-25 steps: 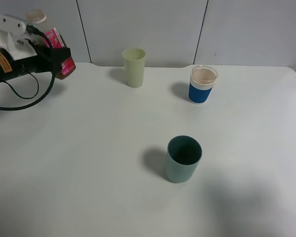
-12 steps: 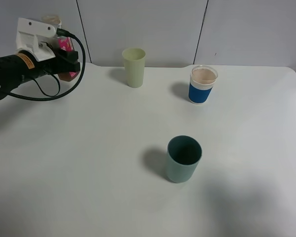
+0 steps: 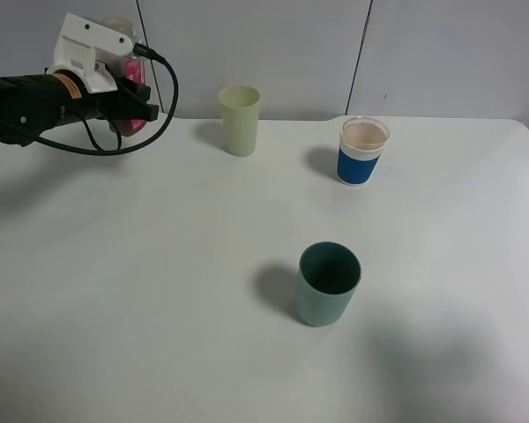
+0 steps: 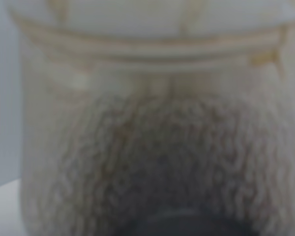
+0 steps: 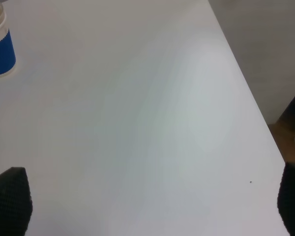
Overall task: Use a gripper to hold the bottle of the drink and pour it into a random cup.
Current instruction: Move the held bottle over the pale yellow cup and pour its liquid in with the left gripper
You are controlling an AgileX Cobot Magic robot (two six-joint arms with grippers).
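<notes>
From above, the left gripper point(image 3: 134, 99), black with a white blocky part, is clamped on the small clear plastic bottle point(image 3: 134, 69) with its pink label, held above the far left of the smooth white table point(image 3: 159, 282). The slim pale yellow-green cup point(image 3: 239, 121) stands just right of it. A teal cup point(image 3: 328, 284) and a blue-sleeved cup point(image 3: 363, 152) stand well apart.

The left wrist view is a blur of ridged clear plastic and brown drink.

In the right wrist view the right gripper point(image 5: 150, 206) is spread wide, with dark textured pads point(image 5: 10, 204) at either side.
</notes>
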